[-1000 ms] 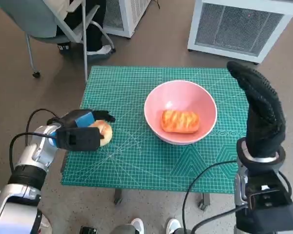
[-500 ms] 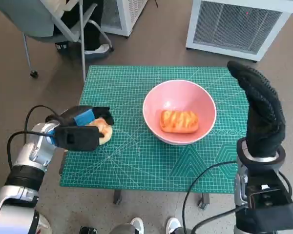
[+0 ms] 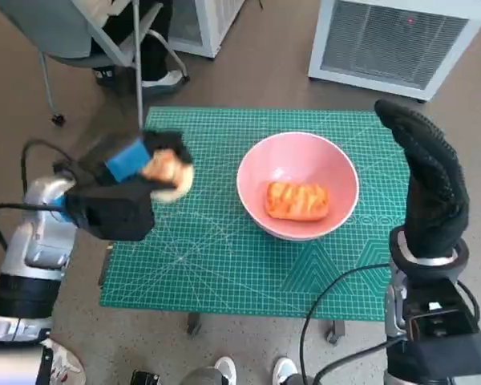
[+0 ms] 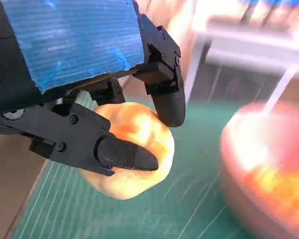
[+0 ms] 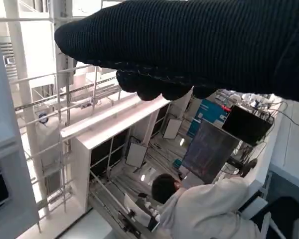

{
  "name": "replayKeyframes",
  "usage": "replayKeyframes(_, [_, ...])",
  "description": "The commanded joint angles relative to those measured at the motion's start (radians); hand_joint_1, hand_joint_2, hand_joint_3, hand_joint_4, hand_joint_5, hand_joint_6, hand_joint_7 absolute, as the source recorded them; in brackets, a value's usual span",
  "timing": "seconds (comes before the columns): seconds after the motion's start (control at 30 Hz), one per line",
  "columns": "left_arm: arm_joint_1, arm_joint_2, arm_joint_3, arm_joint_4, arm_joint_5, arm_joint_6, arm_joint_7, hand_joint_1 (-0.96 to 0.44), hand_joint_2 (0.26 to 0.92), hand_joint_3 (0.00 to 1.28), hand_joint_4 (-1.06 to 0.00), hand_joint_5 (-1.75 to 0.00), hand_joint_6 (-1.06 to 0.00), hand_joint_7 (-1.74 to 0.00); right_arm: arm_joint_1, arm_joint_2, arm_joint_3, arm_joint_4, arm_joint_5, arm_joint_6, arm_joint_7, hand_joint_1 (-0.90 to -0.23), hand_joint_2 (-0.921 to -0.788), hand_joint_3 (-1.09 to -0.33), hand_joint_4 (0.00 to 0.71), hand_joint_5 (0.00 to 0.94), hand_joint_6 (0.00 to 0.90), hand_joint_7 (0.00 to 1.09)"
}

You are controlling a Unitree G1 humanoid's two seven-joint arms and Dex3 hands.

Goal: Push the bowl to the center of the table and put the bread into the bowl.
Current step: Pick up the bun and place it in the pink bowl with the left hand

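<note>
Judging from how things lie, the pink bowl (image 3: 297, 184) sits about mid-table on the green cutting mat (image 3: 224, 265), so the push looks done, and one glazed bread roll (image 3: 296, 200) lies inside it. What is left is the second piece: a round, pale bun (image 3: 167, 171), not yet in the bowl.

The left hand (image 3: 116, 192) holds that bun clear of the mat. In the left wrist view the black fingers (image 4: 120, 154) are wrapped round it from two sides, one pressed across its face and another hooked over its far edge, so the hand is closed about the bun (image 4: 134, 154) rather than spread; most of the bread shows below and beyond the fingers. The grip looks firm enough, though soft bread may dent under it. The bowl lies beyond the fingertips and off to the hand's inner side, near but apart; its pink wall (image 4: 249, 169) is a blur in the wrist view. As I judge it, the remaining step is to carry the bun over the rim and let it go beside the roll.

The right hand (image 3: 429, 188), in its knitted glove, is raised beside the table's edge, fingers upright and together, holding nothing and touching nothing. Its wrist view shows only the glove (image 5: 199, 45) and a seated person (image 5: 199, 211) in the room behind.
</note>
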Motion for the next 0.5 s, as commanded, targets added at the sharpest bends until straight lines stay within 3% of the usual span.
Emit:
replayKeyframes(0.03, [-0.071,-0.076,-0.007,-0.05,-0.002,-0.029,0.074,0.0,0.919,0.04,-0.68,-1.2,-0.69,-1.06,0.003,0.005,-0.001,0.019,-0.012,-0.007,-0.007,-0.385,-0.921,-0.516,0.435,0.001,0.109,0.74])
replayKeyframes(0.23, [-0.154,-0.166,-0.06,0.01,0.023,-0.118,0.145,0.0,0.917,0.03,-0.71,-1.16,-0.71,-1.06,-0.002,0.013,0.005,0.026,-0.021,-0.016,-0.013,-0.379,-0.921,-0.521,0.434,0.001,0.109,0.74])
replayKeyframes(0.5, [-0.268,-0.268,-0.152,0.201,0.057,-0.186,0.158,0.0,0.92,0.06,-0.68,-1.17,-0.65,-1.15,-0.005,0.023,0.008,0.026,-0.044,-0.021,-0.025,-0.384,-0.921,-0.524,0.433,0.0,0.104,0.74])
